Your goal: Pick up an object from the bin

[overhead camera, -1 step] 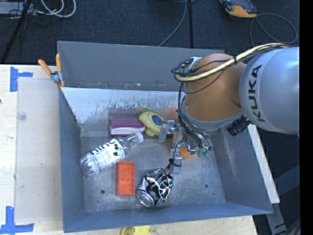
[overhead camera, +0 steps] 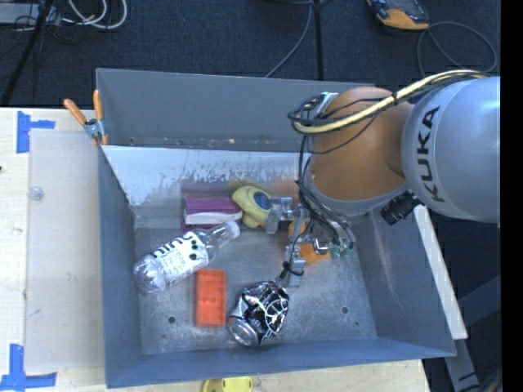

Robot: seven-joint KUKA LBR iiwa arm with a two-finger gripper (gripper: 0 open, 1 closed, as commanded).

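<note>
Where the bin (overhead camera: 204,121) sloped down at the left, a clear bottle (overhead camera: 184,256) with a black-and-white label was laid on its side. Just beside it, lower, an orange block (overhead camera: 211,297) was seen flat on the floor. Against the back wall a purple box (overhead camera: 209,208) was set, with a yellow object (overhead camera: 252,204) touching its right end. A crushed black-and-white can (overhead camera: 260,310) was found near the front. The gripper (overhead camera: 292,266) was held just up and right of that can; whether it was apart or together could not be told.
</note>
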